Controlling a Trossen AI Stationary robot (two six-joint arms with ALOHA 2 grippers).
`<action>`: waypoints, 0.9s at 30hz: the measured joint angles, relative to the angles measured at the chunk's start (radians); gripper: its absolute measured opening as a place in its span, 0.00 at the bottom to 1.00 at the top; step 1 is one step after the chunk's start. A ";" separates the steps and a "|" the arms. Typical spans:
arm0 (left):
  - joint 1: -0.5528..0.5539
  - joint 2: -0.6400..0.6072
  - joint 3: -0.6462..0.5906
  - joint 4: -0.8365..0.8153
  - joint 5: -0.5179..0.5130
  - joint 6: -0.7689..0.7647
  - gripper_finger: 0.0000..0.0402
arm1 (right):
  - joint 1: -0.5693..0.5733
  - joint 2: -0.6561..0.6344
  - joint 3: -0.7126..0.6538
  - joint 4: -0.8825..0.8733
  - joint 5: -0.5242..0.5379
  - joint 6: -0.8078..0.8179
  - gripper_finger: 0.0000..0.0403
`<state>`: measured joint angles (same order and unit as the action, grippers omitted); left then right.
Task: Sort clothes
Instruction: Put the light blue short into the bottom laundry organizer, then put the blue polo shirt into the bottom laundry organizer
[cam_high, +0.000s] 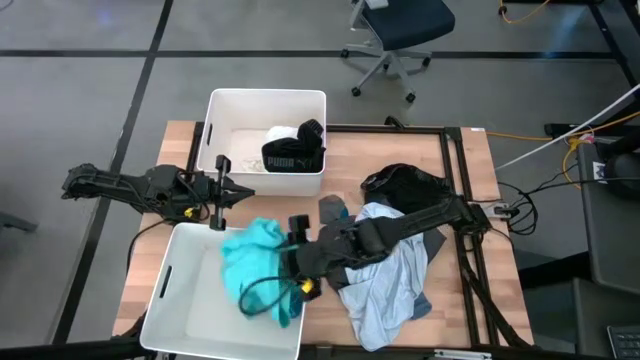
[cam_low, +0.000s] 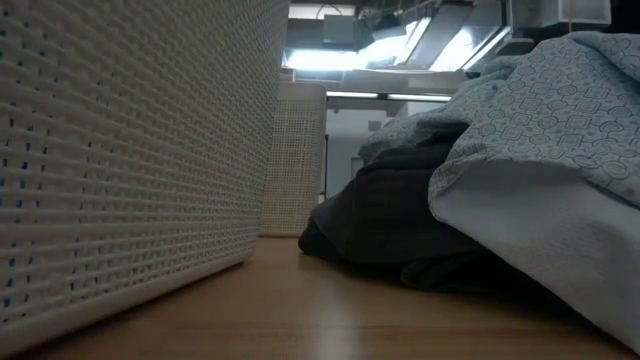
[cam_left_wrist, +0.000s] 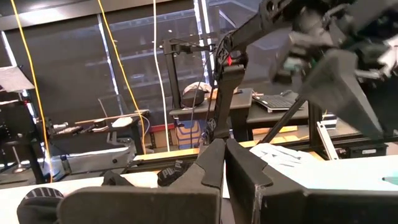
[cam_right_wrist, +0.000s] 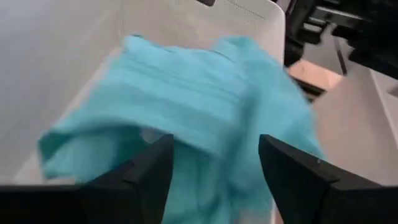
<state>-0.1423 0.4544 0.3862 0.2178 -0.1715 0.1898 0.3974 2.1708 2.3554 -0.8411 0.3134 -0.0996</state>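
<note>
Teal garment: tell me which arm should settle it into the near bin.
Right. Its gripper hangs open at the teal garment in the air above the near bin; the left gripper, jaws shut, waits between bins.

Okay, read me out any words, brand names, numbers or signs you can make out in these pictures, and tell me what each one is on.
"PUMA": white letters on the black garment lying in the far white bin, high view.
No other text can be read: the low view and both wrist views show no lettering, and papers on the desks in the room behind are too small and blurred to read.
</note>
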 joint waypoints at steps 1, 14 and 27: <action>0.000 0.000 0.000 0.000 0.000 -0.002 0.01 | 0.012 -0.017 0.000 -0.030 0.016 0.017 0.60; 0.000 0.000 0.000 0.001 0.039 -0.013 0.01 | 0.193 -0.157 0.001 -0.545 0.162 0.476 0.62; 0.000 0.000 0.000 0.009 0.039 -0.011 0.01 | 0.423 -0.229 -0.170 -0.731 0.290 0.977 0.62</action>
<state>-0.1425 0.4544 0.3862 0.2268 -0.1329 0.1783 0.8204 1.9415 2.1849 -1.5719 0.6030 0.8779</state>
